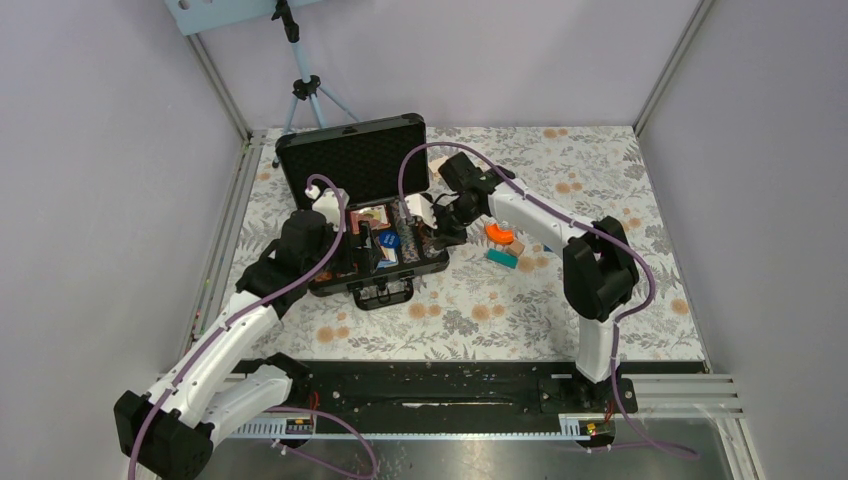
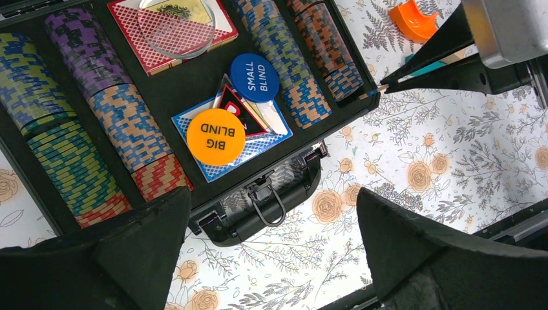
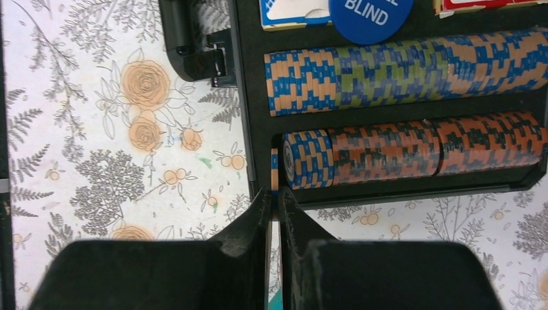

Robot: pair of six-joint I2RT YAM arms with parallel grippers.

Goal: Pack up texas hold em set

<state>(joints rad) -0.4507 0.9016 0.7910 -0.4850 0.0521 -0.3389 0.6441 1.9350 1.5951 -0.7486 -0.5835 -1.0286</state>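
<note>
Briefcase (image 1: 352, 160) tray partly hidden; right hand (image 3: 274, 192) pinches one chip (image 3: 274, 169) edge-on, left hand (image 2: 273, 192) spread wide.

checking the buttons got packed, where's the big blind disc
Left wrist view, centre: the big blind disc lies in the case on a blue deck, below-left of the small blind disc.

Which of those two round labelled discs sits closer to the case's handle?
The orange BIG BLIND disc; the blue SMALL BLIND disc lies farther from the handle.

Left tool (image 2: 268, 194) gapes wide; right tool (image 3: 273, 197) pinched nearly closed, both pointing down.
</note>
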